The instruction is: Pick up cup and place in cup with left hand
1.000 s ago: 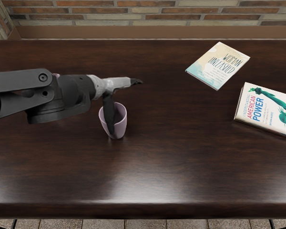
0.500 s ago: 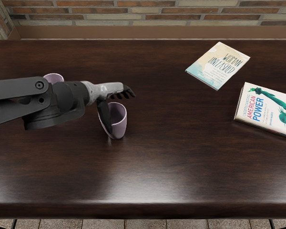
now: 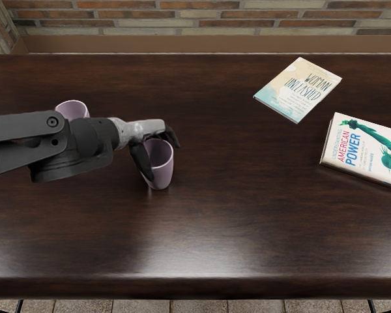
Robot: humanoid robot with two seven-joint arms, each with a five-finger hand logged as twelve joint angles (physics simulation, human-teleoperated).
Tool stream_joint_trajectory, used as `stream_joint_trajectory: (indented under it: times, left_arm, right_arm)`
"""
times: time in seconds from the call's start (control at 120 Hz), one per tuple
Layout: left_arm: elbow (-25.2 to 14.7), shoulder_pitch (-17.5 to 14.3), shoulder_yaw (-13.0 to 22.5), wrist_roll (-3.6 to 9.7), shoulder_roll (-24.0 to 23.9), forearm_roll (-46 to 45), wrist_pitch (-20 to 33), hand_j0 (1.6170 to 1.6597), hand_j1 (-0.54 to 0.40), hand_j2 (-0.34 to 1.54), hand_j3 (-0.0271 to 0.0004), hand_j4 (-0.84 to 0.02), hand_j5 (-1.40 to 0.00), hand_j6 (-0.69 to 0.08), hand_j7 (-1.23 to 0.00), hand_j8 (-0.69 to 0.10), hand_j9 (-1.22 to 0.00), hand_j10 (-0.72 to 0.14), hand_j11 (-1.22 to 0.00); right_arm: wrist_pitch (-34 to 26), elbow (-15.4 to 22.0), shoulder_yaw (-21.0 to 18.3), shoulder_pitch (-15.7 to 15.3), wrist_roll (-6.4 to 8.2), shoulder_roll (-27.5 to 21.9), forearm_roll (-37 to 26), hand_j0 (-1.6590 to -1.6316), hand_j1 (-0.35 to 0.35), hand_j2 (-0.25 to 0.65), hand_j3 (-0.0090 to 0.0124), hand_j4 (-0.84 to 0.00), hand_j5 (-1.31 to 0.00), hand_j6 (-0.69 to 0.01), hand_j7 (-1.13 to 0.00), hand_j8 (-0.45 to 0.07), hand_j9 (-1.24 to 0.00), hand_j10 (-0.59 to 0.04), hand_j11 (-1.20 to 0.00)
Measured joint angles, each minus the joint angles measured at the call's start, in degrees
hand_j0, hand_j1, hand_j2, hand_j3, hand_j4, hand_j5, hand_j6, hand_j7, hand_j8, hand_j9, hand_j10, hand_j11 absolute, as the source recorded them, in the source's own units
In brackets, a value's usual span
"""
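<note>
Left hand [image 3: 142, 130] is at the near cup [image 3: 161, 171], palm side turned down & hugging its rim, prob. b/c a side wrap gives a firmer hold than pinching the lip. Can't tell from this view if it's actually clamped on the cup or only set around it. Near cup stands upright on the desk [image 3: 247, 228], mouth up, its L side partly hidden by the hand; no lift yet.

Far cup [image 3: 73, 109], same pale purple, sits toward the back L, partly blocked by the L arm [image 3: 26, 134]; its rim shows, base doesn't. Prob. the receiver: task wants one cup put in the other, & the hand is at the near one. Both being on the L side suits a L-hand job.

Next, I'd say: make sure the hold is firm, then go straight up, high enough for the near cup's base to clear the far cup's rim, then over & down w/ the two lined up. Main risks: a loose hold tipping the cup, or the forearm bumping the far cup, since they overlap in view; gap unclear.

Two books, a pale one [image 3: 298, 90] & a thicker one [image 3: 371, 153], lie flat at R, well apart from the work.
</note>
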Motion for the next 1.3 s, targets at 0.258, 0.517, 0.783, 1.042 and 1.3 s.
stream_joint_trajectory:
  times: [0.258, 0.517, 0.783, 1.042, 1.3]
  left_arm:
    - [0.05, -0.01, -0.02, 0.01, 0.01, -0.04, -0.49, 1.6549, -0.112, 0.11, 0.0, -0.483, -0.53, -0.334, -0.55, -0.259, -0.58, -0.351, -0.58]
    - [0.21, -4.2, -0.64, 0.01, 3.21, -0.35, -0.69, 1.6541, -0.13, 0.09, 0.0, -0.459, -0.6, -0.291, -0.61, -0.243, -0.61, -0.356, -0.62]
    - [1.19, -8.25, -0.8, 0.01, 7.47, -0.46, -1.17, 1.6539, -0.133, 0.08, 0.0, -0.451, -0.62, -0.271, -0.62, -0.228, -0.63, -0.352, -0.63]
    - [5.58, -9.69, -0.9, 0.01, 8.61, -0.51, -1.44, 1.6538, -0.137, 0.09, 0.0, -0.44, -0.64, -0.269, -0.63, -0.229, -0.64, -0.35, -0.63]
    - [7.87, -10.34, -0.83, 0.0, 12.75, -0.53, -1.54, 1.6546, -0.101, 0.06, 0.0, -0.431, -0.65, -0.303, -0.62, -0.265, -0.62, -0.387, -0.62]
  right_arm:
    - [0.0, 0.0, 0.0, 0.0, 0.0, 0.0, 0.0, -1.6581, -0.349, 0.0, 0.0, 0.0, 0.0, 0.0, 0.0, 0.0, 0.0, 0.0, 0.0]
    - [0.0, 0.0, 0.0, 0.0, 0.0, 0.0, 0.0, -1.6581, -0.349, 0.0, 0.0, 0.0, 0.0, 0.0, 0.0, 0.0, 0.0, 0.0, 0.0]
    - [0.0, 0.0, 0.0, 0.0, 0.0, 0.0, 0.0, -1.6581, -0.349, 0.0, 0.0, 0.0, 0.0, 0.001, 0.0, 0.0, 0.0, 0.0, 0.0]
    - [0.0, 0.0, 0.0, 0.0, 0.0, 0.0, 0.0, -1.6581, -0.349, 0.0, 0.0, 0.0, 0.0, 0.001, 0.0, 0.0, 0.0, 0.0, 0.0]
    - [0.0, 0.0, 0.0, 0.0, 0.0, 0.0, 0.0, -1.6581, -0.349, 0.0, 0.0, 0.0, 0.0, 0.001, 0.0, 0.0, 0.0, 0.0, 0.0]
